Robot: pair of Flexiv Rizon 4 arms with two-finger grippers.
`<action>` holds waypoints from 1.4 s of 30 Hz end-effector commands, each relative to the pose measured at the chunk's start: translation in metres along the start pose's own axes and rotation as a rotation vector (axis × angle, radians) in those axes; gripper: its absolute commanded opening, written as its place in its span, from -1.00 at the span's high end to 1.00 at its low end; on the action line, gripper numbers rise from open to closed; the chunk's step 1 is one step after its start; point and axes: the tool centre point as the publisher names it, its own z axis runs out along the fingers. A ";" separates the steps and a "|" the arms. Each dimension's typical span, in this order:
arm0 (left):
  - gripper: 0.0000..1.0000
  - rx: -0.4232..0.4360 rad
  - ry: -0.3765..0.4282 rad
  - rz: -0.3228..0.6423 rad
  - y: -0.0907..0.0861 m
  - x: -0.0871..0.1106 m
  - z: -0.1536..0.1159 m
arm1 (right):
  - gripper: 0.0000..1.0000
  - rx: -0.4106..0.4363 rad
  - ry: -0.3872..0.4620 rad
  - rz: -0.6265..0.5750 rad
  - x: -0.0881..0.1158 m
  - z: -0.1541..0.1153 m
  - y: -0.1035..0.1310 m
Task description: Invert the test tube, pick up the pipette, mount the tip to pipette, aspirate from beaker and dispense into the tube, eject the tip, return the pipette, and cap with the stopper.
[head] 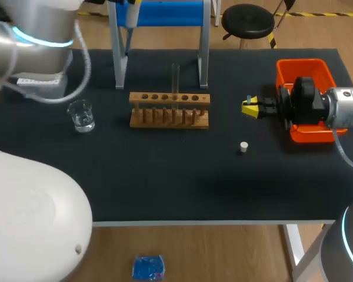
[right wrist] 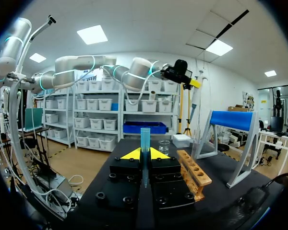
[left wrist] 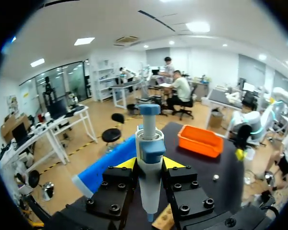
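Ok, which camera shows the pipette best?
The left wrist view: the pipette stands close up, clamped in the left pincer. The right wrist view shows it small, distant; the head view catches only a sliver.

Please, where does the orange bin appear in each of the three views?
Head view: orange bin at the right side of the table, partly under the right arm.
Left wrist view: orange bin ahead of the left tool.
Right wrist view: not in it.
Shared landmark: the blue stand, in all three.
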 end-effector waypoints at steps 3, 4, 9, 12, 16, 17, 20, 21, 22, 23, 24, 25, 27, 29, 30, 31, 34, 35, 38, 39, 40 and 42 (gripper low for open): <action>1.00 0.015 0.349 0.000 0.012 0.044 -0.092 | 1.00 0.000 -0.003 -0.001 0.001 0.000 0.000; 1.00 0.015 0.349 0.000 0.012 0.044 -0.092 | 1.00 0.000 -0.003 -0.001 0.001 0.000 0.000; 1.00 0.015 0.349 0.000 0.012 0.044 -0.092 | 1.00 0.000 -0.003 -0.001 0.001 0.000 0.000; 1.00 0.015 0.349 0.000 0.012 0.044 -0.092 | 1.00 0.000 -0.003 -0.001 0.001 0.000 0.000; 1.00 0.015 0.349 0.000 0.012 0.044 -0.092 | 1.00 0.000 -0.003 -0.001 0.001 0.000 0.000; 1.00 0.015 0.349 0.000 0.012 0.044 -0.092 | 1.00 0.000 -0.003 -0.001 0.001 0.000 0.000; 1.00 0.015 0.349 0.000 0.012 0.044 -0.092 | 1.00 0.000 -0.003 -0.001 0.001 0.000 0.000; 1.00 0.015 0.349 0.000 0.012 0.044 -0.092 | 1.00 0.000 -0.003 -0.001 0.001 0.000 0.000; 1.00 0.015 0.349 0.000 0.012 0.044 -0.092 | 1.00 0.000 -0.003 -0.001 0.001 0.000 0.000; 1.00 0.015 0.349 0.000 0.012 0.044 -0.092 | 1.00 0.000 -0.003 -0.001 0.001 0.000 0.000; 1.00 0.015 0.349 0.000 0.012 0.044 -0.092 | 1.00 0.000 -0.003 -0.001 0.001 0.000 0.000; 1.00 0.015 0.349 0.000 0.012 0.044 -0.092 | 1.00 0.000 -0.003 -0.001 0.001 0.000 0.000; 1.00 0.015 0.348 0.000 0.009 0.048 -0.089 | 1.00 0.000 -0.003 -0.001 0.001 0.000 0.000; 1.00 0.021 0.361 0.024 0.002 0.057 -0.085 | 1.00 0.000 -0.003 -0.001 0.001 0.000 0.000; 1.00 0.021 0.367 0.032 -0.001 0.062 -0.083 | 1.00 0.000 -0.003 -0.001 0.001 0.000 0.000; 1.00 0.037 0.374 0.039 -0.004 0.067 -0.082 | 1.00 0.000 -0.003 -0.001 0.001 0.000 0.000; 1.00 0.066 0.386 0.071 -0.013 0.083 -0.084 | 1.00 0.000 -0.003 -0.001 0.001 0.000 0.000; 1.00 0.082 0.391 0.077 -0.017 0.089 -0.084 | 1.00 0.000 -0.003 -0.001 0.001 0.000 0.000; 1.00 0.117 0.393 0.100 -0.025 0.105 -0.088 | 1.00 0.000 -0.003 -0.001 0.001 0.000 0.000; 1.00 0.118 0.395 0.099 -0.027 0.110 -0.088 | 1.00 0.000 -0.003 -0.001 0.001 0.000 0.000; 1.00 0.132 0.403 0.108 -0.029 0.116 -0.088 | 1.00 0.000 -0.003 -0.001 0.001 0.000 0.000; 1.00 0.153 0.405 0.112 -0.031 0.124 -0.089 | 1.00 0.000 -0.003 -0.001 0.001 0.000 0.000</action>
